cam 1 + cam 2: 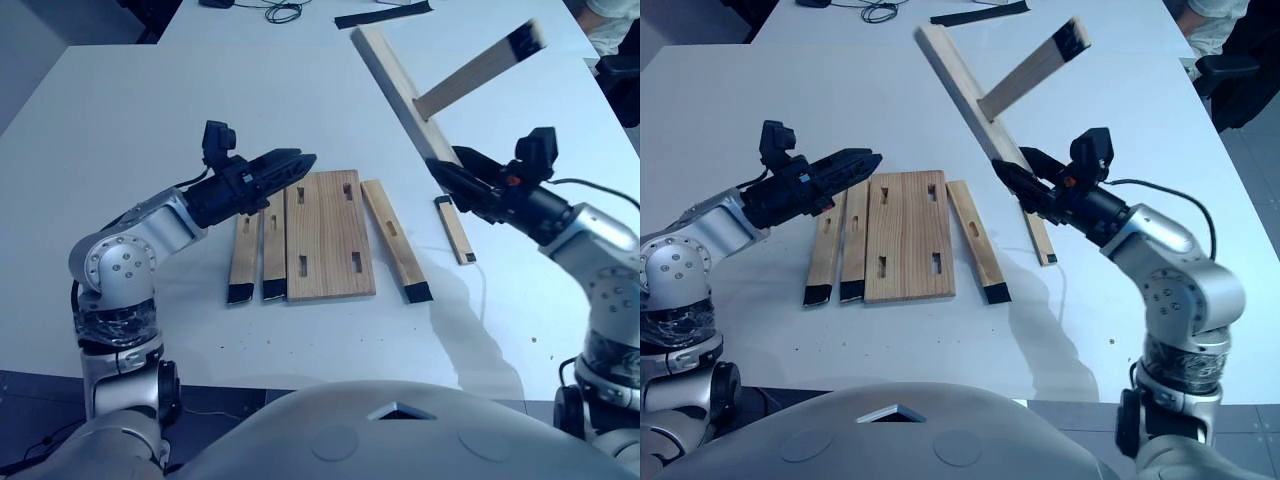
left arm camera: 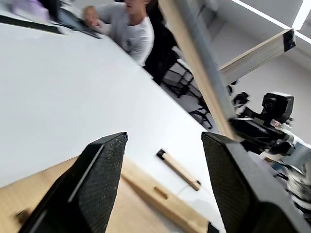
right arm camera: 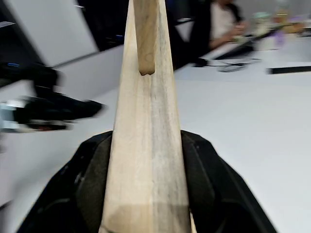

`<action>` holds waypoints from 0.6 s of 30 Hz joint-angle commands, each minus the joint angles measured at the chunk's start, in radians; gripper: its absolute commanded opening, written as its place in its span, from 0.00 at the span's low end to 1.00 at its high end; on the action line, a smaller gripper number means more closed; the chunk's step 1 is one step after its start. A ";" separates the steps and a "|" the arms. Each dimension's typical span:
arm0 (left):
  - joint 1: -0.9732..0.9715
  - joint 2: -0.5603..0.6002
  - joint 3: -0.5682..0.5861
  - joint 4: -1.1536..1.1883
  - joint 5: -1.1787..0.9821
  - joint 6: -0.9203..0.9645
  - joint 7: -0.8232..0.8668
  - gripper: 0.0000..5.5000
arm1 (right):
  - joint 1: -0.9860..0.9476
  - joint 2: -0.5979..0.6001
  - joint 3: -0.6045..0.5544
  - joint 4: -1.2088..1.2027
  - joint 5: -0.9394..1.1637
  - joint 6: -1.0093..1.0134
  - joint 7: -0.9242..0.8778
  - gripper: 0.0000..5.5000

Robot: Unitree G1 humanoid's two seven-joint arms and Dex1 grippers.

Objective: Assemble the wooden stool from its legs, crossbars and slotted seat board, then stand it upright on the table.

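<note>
A: Where is the leg (image 1: 398, 88) with its crossbar (image 1: 480, 68)?
B: Raised at a tilt over the tabletop (image 1: 130, 130), its lower end clamped in the right pincer (image 1: 447, 172).
A: And the left pincer (image 1: 300, 168)?
B: Fingers spread, holding nothing, over the seat board's (image 1: 328, 235) far left corner. The board lies flat, with loose legs (image 1: 245, 252) on both sides.

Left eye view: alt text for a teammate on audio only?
The right end effector holds a wooden bar, a black-tipped piece slotted into it, raised over the table. The open left end effector hovers by the far corner of the seat board; two legs lie left of the board, a slotted bar and short crossbar right.
</note>
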 commanded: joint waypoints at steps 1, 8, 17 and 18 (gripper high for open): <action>-0.031 0.030 -0.100 -0.037 0.045 -0.016 -0.106 0.55 | -0.078 -0.093 -0.036 0.053 0.147 0.056 0.100 0.37; -0.059 0.037 -0.124 -0.128 0.008 -0.048 -0.225 0.65 | -0.129 -0.160 -0.011 0.114 0.253 0.093 0.188 0.37; -0.149 -0.073 -0.097 -0.055 -0.095 -0.048 -0.127 0.65 | -0.115 -0.188 0.048 0.103 0.271 0.077 0.290 0.37; -0.158 -0.083 -0.096 -0.048 -0.103 -0.048 -0.116 0.65 | -0.118 -0.186 0.054 0.103 0.267 0.072 0.291 0.37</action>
